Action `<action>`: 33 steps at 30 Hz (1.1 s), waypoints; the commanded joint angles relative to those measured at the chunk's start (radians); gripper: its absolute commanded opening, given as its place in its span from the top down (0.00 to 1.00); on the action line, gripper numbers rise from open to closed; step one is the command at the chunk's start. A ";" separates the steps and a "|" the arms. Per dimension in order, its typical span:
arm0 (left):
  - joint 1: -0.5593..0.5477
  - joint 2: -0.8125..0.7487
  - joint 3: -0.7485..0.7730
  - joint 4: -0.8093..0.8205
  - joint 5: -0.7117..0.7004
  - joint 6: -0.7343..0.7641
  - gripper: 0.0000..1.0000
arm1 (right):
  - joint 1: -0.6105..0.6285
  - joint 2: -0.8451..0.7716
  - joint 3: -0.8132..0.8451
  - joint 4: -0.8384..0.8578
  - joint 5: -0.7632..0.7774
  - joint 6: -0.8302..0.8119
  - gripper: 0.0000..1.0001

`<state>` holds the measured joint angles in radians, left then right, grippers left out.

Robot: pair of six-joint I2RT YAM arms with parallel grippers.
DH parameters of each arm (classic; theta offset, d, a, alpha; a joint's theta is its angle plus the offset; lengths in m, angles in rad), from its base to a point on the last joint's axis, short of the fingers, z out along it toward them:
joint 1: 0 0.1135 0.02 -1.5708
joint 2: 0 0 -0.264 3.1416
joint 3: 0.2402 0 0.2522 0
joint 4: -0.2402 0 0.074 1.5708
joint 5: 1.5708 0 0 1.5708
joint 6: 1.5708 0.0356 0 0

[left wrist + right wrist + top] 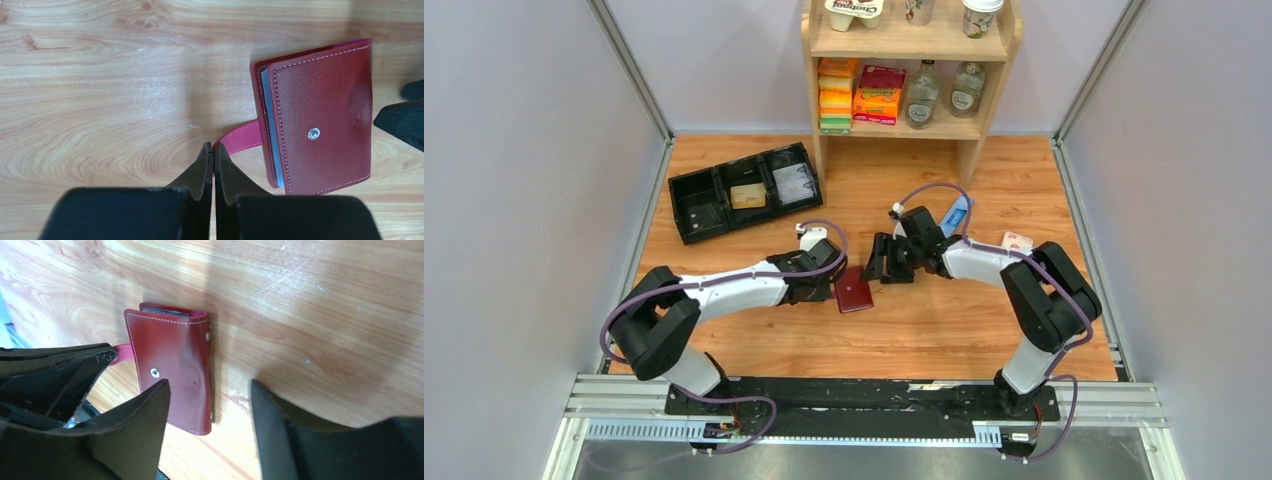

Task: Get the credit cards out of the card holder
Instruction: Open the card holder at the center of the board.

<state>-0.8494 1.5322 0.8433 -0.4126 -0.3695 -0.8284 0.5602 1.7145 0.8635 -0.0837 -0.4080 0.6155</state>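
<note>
The dark red card holder (pixel 855 291) lies folded shut on the wooden table between the two arms. Its pink snap tab (pixel 242 137) sticks out to the side. My left gripper (pixel 213 150) is shut, its tips pinching the end of that tab. In the left wrist view the card holder (pixel 320 130) shows a snap stud and pale blue sleeve edges. The credit cards are hidden inside. My right gripper (pixel 209 385) is open just above the spine side of the card holder (pixel 172 375), holding nothing. In the top view the right gripper (pixel 879 262) sits beside the left gripper (pixel 832 285).
A black compartment tray (pixel 694 205) holding a tan block stands at the back left. A wooden shelf (pixel 994 90) with packets and bottles stands at the back. A long blue box (pixel 954 215) and a small pink-white box (pixel 1016 241) lie behind the right arm.
</note>
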 commanded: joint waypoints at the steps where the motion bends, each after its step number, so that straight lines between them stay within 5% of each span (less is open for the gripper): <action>1: 0.001 -0.111 -0.068 0.090 0.010 -0.067 1.00 | 0.043 -0.076 0.072 -0.189 0.176 -0.089 0.32; 11: 0.001 -0.279 -0.286 0.293 0.063 -0.218 1.00 | 0.257 -0.067 0.241 -0.393 0.483 -0.206 0.00; 25: 0.001 -0.346 -0.405 0.368 0.044 -0.313 1.00 | 0.386 0.138 0.407 -0.462 0.580 -0.270 0.00; 33: 0.001 -0.368 -0.405 0.290 0.037 -0.288 1.00 | 0.354 0.090 0.401 -0.488 0.598 -0.273 0.00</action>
<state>-0.8494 1.1927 0.4393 -0.0883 -0.3161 -1.1206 0.9421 1.8606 1.2362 -0.5507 0.1543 0.3573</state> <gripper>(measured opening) 0.008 0.998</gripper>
